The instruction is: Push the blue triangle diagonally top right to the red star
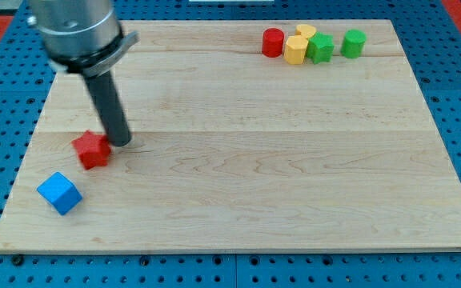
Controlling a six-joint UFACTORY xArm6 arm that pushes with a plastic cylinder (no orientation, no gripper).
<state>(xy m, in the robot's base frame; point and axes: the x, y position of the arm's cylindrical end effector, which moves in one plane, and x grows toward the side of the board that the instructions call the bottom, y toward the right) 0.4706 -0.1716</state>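
Observation:
A blue block (pixel 59 193), cube-like from this angle, lies near the board's bottom left corner. A red star-like block (pixel 92 149) lies just up and right of it, a small gap between them. My tip (pixel 120 142) rests on the board at the red block's right edge, touching or nearly touching it. The rod rises from there to the view's top left.
A cluster sits at the board's top right: a red cylinder (pixel 273 42), two yellow blocks (pixel 295 50) (pixel 306 31), a green star-like block (pixel 321 48) and a green cylinder (pixel 353 43). The wooden board (pixel 246 160) lies on a blue pegboard.

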